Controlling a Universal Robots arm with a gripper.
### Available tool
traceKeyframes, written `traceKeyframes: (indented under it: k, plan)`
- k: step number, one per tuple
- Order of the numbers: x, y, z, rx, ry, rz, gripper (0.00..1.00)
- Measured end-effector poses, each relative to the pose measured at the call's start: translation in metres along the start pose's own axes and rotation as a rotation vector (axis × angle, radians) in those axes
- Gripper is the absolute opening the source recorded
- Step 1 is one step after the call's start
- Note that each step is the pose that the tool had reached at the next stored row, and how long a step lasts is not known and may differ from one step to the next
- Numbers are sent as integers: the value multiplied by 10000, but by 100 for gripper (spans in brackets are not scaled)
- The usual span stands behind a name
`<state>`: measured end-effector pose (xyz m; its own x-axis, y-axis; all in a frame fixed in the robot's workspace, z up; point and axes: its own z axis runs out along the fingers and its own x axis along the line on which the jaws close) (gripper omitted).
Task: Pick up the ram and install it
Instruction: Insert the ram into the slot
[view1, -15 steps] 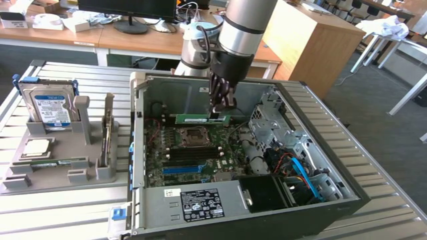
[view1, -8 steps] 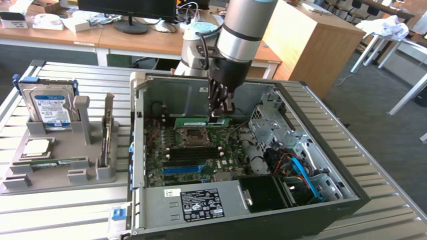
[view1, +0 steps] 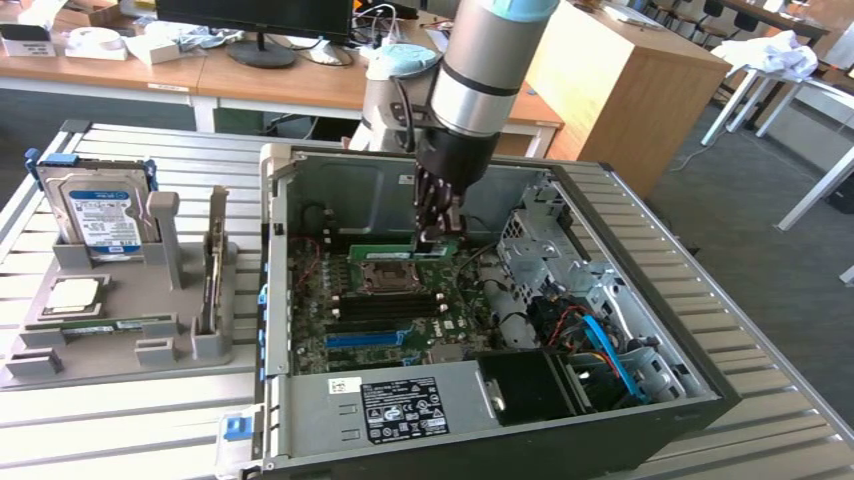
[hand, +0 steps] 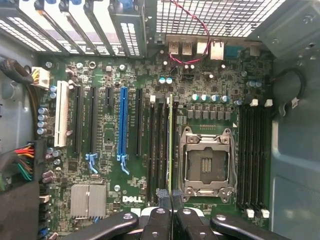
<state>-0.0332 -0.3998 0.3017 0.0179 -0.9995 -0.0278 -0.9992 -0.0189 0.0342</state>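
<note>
Wrist view, from the tool outward: found the gripper pinched narrow on the top edge of the ram, jaws nearly together with only the thin green board between them. Saw the ram edge-on, upright, lined along the black memory slots, at the slot nearest the processor socket and just beside the socket's metal frame. Could not tell whether seated in that slot or held just above it. Noted a second bank of slots on the far side of the socket and a blue card slot well apart, all on the motherboard. Checked the exterior view: arm reaching down into the open computer case, green stick under the fingertips, grip apparently nearer one end than the middle. Grey parts holder with a hard drive outside the case, on the exterior view's left. Judged risks:
- Slight sideways offset or tilt, landing the lower edge on the slot wall or the socket frame and bending the board under a downward push.
- Notch mismatch from reversed orientation, jamming halfway.
- End latches not spread, blocking one end and leaving the stick slanted.
- Off-centre grip on a long thin board, allowing pivot or slip.

Red and black wires near the case wall well apart, judged no snag.
</note>
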Motion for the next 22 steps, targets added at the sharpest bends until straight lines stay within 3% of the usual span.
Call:
traceKeyframes:
  k: [12,22]
  plan:
    - [4,-5,148,0,-1,0,12]
    - [36,-5,156,0,-1,0,12]
